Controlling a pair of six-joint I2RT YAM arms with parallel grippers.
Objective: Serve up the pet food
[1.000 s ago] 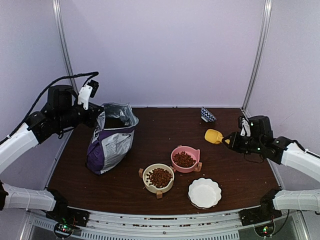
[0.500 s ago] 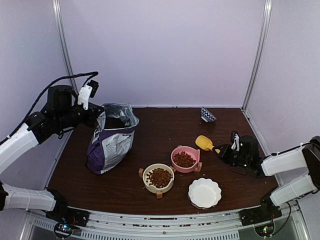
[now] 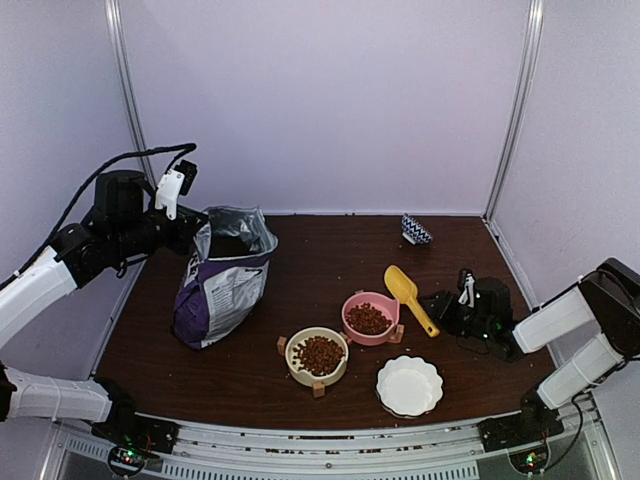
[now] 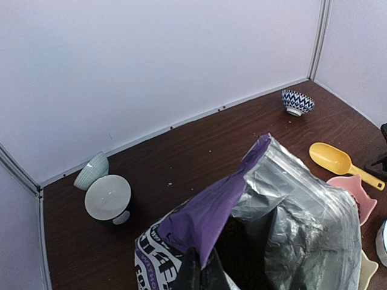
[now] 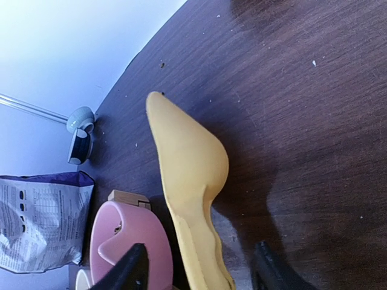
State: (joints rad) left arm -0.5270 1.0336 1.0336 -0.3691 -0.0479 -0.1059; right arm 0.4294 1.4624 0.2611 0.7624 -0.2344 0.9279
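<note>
The pet food shows as reddish-brown kibble (image 3: 368,319) in a pink bowl (image 3: 385,300) and more in a cream bowl (image 3: 303,374). A purple and silver bag (image 3: 220,285) stands open at the left; its inside is dark. My left gripper (image 3: 198,226) is shut on the bag's rim (image 4: 208,217). A yellow scoop (image 3: 405,292) lies empty on the table beside the pink bowl. My right gripper (image 3: 440,305) is open, its fingers (image 5: 132,270) on either side of the scoop's handle (image 5: 199,241) without touching it.
A white scalloped plate (image 3: 409,385) sits at the front right. A blue patterned bowl (image 3: 416,230) stands at the back right. Two small cups (image 4: 100,184) stand by the back left wall. The pink bowl (image 5: 130,241) lies just left of the scoop.
My right arm has lowered and swung left, laid the scoop on the table beside the pink bowl and opened. The left arm and bag have not moved.
</note>
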